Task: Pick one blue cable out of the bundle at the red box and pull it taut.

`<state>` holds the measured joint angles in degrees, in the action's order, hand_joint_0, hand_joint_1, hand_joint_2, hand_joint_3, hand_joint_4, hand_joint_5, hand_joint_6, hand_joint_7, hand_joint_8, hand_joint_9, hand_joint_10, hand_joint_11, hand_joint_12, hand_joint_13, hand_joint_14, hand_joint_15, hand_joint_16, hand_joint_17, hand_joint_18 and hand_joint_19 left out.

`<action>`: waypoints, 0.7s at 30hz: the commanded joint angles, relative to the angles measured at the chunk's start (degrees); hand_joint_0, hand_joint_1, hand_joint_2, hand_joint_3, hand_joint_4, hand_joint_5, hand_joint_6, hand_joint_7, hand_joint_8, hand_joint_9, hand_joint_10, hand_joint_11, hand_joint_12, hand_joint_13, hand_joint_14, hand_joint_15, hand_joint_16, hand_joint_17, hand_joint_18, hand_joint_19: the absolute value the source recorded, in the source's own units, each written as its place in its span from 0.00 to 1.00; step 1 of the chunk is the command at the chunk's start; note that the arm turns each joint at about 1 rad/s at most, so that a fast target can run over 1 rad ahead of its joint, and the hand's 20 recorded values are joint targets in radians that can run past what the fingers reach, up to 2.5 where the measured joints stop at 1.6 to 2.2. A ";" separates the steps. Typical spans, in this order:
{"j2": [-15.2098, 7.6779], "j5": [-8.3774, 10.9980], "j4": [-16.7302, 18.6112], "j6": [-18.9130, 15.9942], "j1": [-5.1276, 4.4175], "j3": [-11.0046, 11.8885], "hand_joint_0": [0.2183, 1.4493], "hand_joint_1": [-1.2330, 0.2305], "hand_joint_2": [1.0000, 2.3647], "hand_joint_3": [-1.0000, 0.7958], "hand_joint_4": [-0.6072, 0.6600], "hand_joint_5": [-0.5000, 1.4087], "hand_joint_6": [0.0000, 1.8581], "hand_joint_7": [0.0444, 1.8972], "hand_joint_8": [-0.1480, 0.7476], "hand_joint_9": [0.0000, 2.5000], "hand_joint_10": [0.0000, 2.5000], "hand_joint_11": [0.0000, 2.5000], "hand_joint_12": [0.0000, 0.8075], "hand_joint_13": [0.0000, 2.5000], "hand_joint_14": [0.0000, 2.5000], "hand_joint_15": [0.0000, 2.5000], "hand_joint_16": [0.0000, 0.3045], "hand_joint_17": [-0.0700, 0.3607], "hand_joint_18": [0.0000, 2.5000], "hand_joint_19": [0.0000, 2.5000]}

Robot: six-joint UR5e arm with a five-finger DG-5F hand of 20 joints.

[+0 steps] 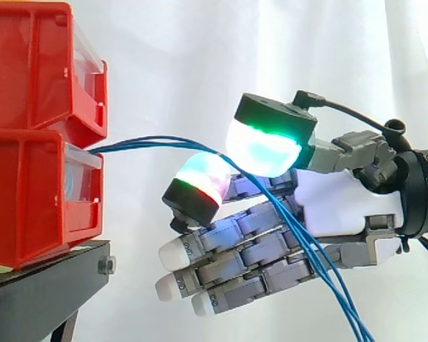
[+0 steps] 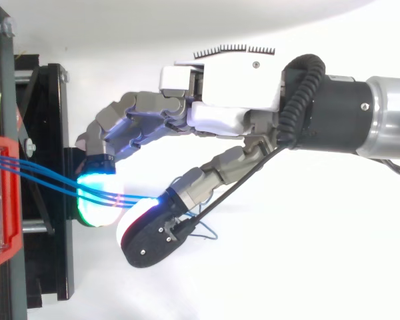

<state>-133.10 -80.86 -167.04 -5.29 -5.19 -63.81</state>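
Three thin blue cables (image 1: 150,144) leave the front of the lower red box (image 1: 36,203) and run right to my hand (image 1: 342,206). There they pass between the thumb's green-cyan pad (image 1: 264,146) and a curled finger's red-green pad (image 1: 200,182), which close on them. Past the pinch the strands drop across the palm and hang down to the lower right (image 1: 332,281). From above, the cables (image 2: 47,177) meet the two glowing pads (image 2: 97,200) just off the stand. I cannot tell how many strands are pinched. The other fingers (image 1: 221,263) stretch out below, relaxed.
A second red box (image 1: 36,71) is stacked on the lower one. Both rest on a black stand (image 1: 43,285) at the left, close to the fingertips. A white curtain hangs behind.
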 commanded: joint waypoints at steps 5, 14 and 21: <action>0.47 0.00 -0.92 0.11 0.00 0.00 0.37 0.18 0.00 0.28 0.59 0.18 0.48 0.49 0.51 0.22 0.00 0.13 0.42 0.11 0.00 0.04 0.18 0.45 0.03 0.00; 1.26 0.00 -1.97 0.20 0.00 0.00 0.31 0.29 0.00 0.28 0.60 0.18 0.48 0.50 0.52 0.24 0.00 0.14 0.41 0.12 0.00 0.05 0.18 0.45 0.02 0.01; 1.70 0.00 -1.97 0.81 0.00 0.00 0.35 0.28 0.01 0.34 0.54 0.18 0.49 0.54 0.52 0.24 0.00 0.14 0.41 0.13 0.00 0.05 0.18 0.45 0.04 0.01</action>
<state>-131.50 -80.86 -169.01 -4.70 -5.19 -63.80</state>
